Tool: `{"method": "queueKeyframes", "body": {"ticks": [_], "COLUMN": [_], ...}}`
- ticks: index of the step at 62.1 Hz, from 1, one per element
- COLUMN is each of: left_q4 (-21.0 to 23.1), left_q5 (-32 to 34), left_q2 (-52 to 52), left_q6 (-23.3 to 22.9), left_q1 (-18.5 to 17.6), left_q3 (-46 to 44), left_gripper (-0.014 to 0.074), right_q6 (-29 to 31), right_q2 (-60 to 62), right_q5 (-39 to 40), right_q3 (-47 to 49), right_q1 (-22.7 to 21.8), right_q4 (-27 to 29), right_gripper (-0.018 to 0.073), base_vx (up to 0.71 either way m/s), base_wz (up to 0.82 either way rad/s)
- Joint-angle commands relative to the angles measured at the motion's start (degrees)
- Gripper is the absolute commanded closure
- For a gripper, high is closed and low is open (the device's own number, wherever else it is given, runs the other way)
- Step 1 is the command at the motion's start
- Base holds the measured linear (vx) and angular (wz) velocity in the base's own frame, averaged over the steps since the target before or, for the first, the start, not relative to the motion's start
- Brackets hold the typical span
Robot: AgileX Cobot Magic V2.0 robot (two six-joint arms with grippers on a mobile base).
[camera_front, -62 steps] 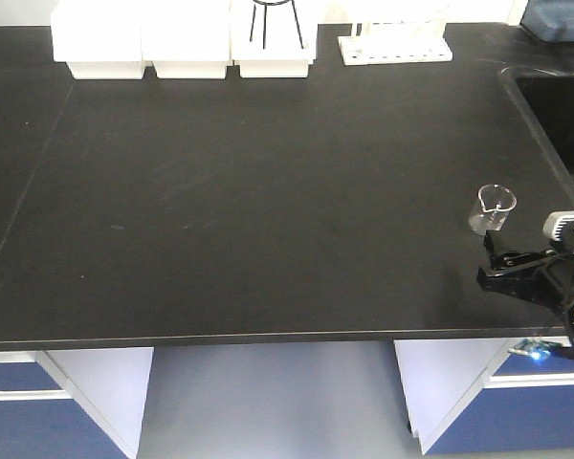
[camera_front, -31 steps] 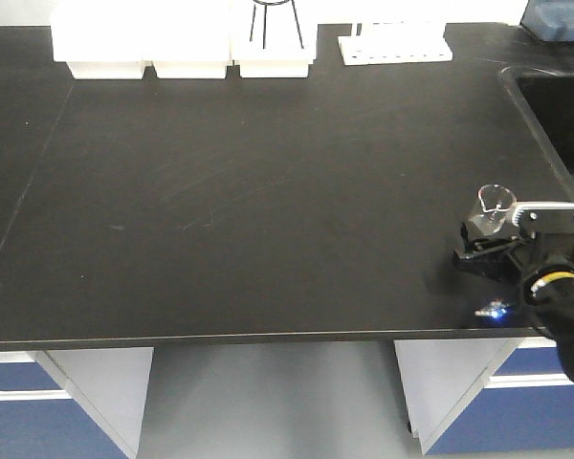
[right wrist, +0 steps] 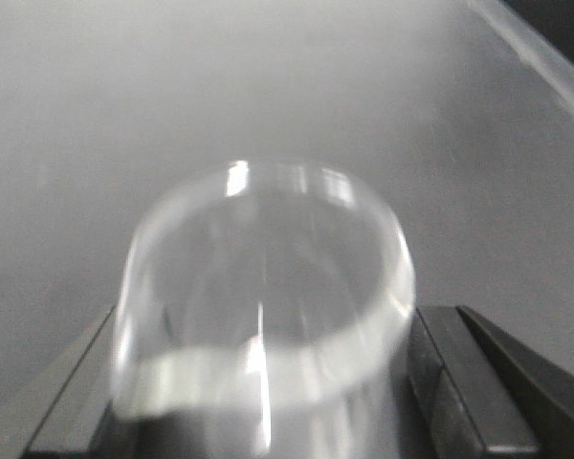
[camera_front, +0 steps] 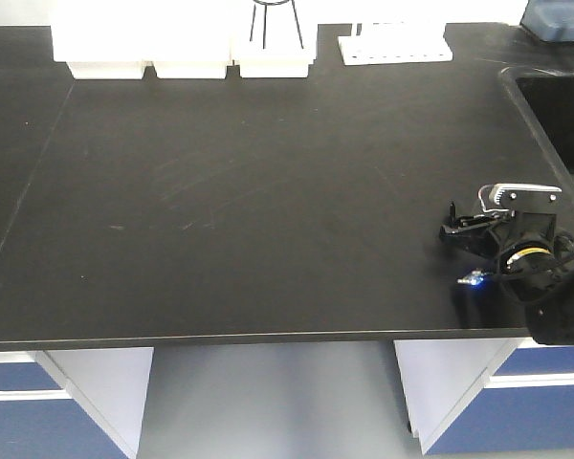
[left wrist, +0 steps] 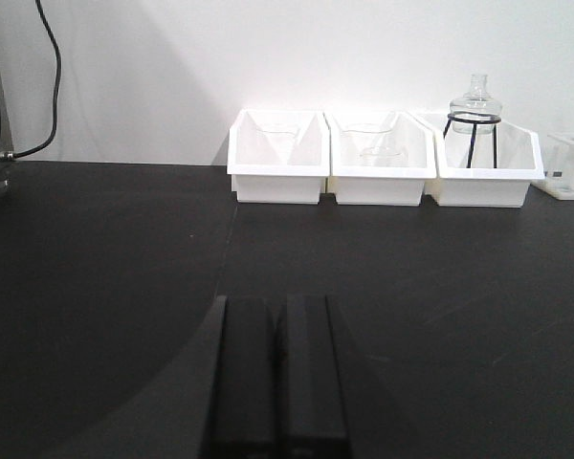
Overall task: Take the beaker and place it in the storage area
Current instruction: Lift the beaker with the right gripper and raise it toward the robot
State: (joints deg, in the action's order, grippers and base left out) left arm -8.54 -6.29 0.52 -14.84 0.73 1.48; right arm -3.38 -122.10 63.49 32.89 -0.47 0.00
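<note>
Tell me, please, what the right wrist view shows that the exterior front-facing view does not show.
Only the right wrist view: the blurred beaker close up, between the two black fingers of the right pincer. Only the front view: three white tubs, the rack, the blue cabinets below. Both: the black benchtop, the sink's edge and the right pincer.

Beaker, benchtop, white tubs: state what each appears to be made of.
Beaker: clear glass by the look, with a see-through wall and bright glints on the rim; clear plastic cannot be ruled out. Benchtop: a hard matte black slab, faintly scuffed, possibly resin or laminate. White tubs: likely moulded plastic, with smooth, thin, slanted walls.
</note>
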Motion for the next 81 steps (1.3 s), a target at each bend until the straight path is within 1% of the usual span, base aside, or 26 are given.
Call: {"method": "queueKeyframes", "body": {"ticks": [1,6,10,14,16,17,24,26,32,37,45,55,56,63,69,73,77,81], "left_q4": [0.3,0.3,0.3,0.3,0.3,0.3,0.3,0.3,0.3,0.3,0.3,0.3,0.3,0.3,0.3,0.3,0.3,0.3], "left_q5": [4.8,4.8,4.8,4.8,4.8,4.8,4.8,4.8,4.8,4.8,4.8,4.8,4.8,4.8,4.8,4.8,4.8,4.8], "left_q2": [1.1,1.1,1.1,1.1,1.1,1.1,1.1,1.1,1.1,1.1,1.1,1.1,1.1,1.1,1.1,1.1,1.1,1.1], "left_q6": [-0.4,-0.4,-0.4,-0.4,-0.4,-0.4,-0.4,-0.4,-0.4,-0.4,-0.4,-0.4,-0.4,-0.4,-0.4,-0.4,-0.4,-0.4], "left_q1": [-0.4,-0.4,-0.4,-0.4,-0.4,-0.4,-0.4,-0.4,-0.4,-0.4,-0.4,-0.4,-0.4,-0.4,-0.4,-0.4,-0.4,-0.4], "left_q3": [1.3,1.3,1.3,1.3,1.3,1.3,1.3,1.3,1.3,1.3,1.3,1.3,1.3,1.3,1.3,1.3,1.3,1.3], "left_gripper": [0.0605,0.0605,0.0605,0.0605,0.0605,0.0605,0.0605,0.0605,0.0605,0.0605,0.0605,0.0605,0.0605,0.0605,0.0605,0.0605,0.0605,0.0605], "right_q6": [-0.5,-0.5,-0.5,-0.5,-0.5,-0.5,-0.8,-1.8,-3.7,-4.3,-8.3,-9.9,-11.2,-17.3,-20.6,-23.7,-27.5,-28.3], "right_q2": [0.9,0.5,0.6,1.0,1.7,2.0,5.3,6.5,11.1,16.4,26.1,39.7,43.0,52.5,60.9,65.5,69.6,73.5], "right_q5": [3.2,3.3,3.2,3.5,3.4,3.3,2.1,1.6,-0.8,-4.7,-14.7,-24.8,-27.1,-36.1,-44.6,-47.0,-47.4,-47.6], "right_q3": [1.5,1.4,1.4,1.4,1.4,1.4,1.4,1.4,1.4,1.4,1.4,1.4,1.4,1.4,1.1,-0.2,-2.5,-5.1], "right_q1": [0.0,0.0,0.0,0.0,0.0,0.0,0.0,0.0,0.0,0.0,0.1,0.1,0.1,0.1,0.6,1.3,1.3,1.2], "right_q4": [0.0,0.0,0.0,-1.4,-2.7,-3.2,-7.6,-8.7,-12.0,-13.6,-15.2,-20.1,-21.1,-24.4,-32.0,-34.3,-34.6,-34.8], "right_gripper": [-0.0015,0.0015,0.0076,0.0175,0.0259,0.0274,0.0533,0.0573,0.0571,0.0568,0.0567,0.0567,0.0567,0.0567,0.0567,0.0567,0.0567,0.0567], "base_vx": [0.00,0.00,0.00,0.00,0.00,0.00,0.00,0.00,0.00,0.00,0.00,0.00,0.00,0.00,0.00,0.00,0.00,0.00], "base_wz": [0.00,0.00,0.00,0.00,0.00,0.00,0.00,0.00,0.00,0.00,0.00,0.00,0.00,0.00,0.00,0.00,0.00,0.00]}}
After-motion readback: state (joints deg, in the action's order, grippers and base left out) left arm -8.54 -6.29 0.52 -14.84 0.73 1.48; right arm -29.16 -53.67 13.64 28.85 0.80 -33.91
